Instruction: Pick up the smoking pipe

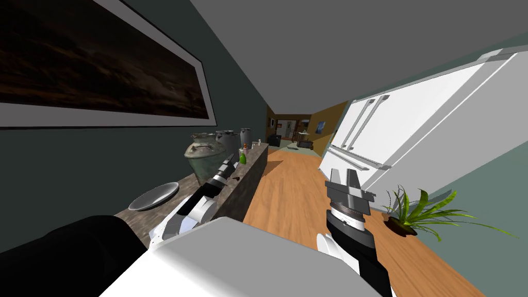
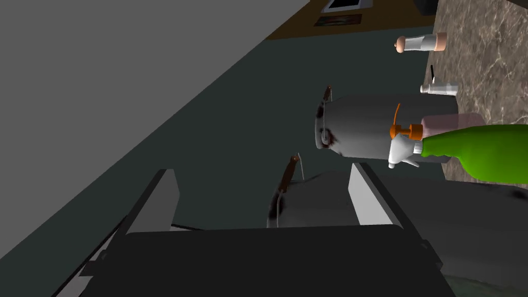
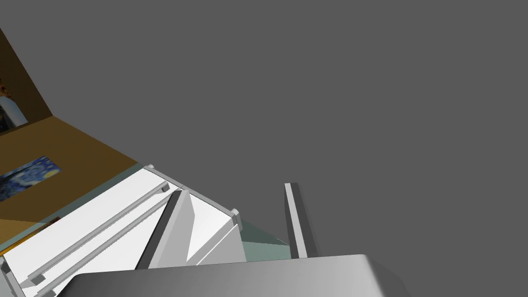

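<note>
Smoking pipe (image 1: 235,179): small dark speck on mottled stone surface (image 1: 248,184), frame centre, beside my released left gripper (image 1: 230,158). Right gripper (image 1: 344,174) released. Teal wall (image 1: 103,165), wood floor (image 1: 294,191).

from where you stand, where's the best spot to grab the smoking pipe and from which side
Probably from above, across its slim dark body: the smoking pipe lies low on the stone counter near its front edge, close by the open left gripper. Its bowl is too small to make out.

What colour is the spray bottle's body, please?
Bright green; the spray bottle shows best in the left wrist view.
</note>
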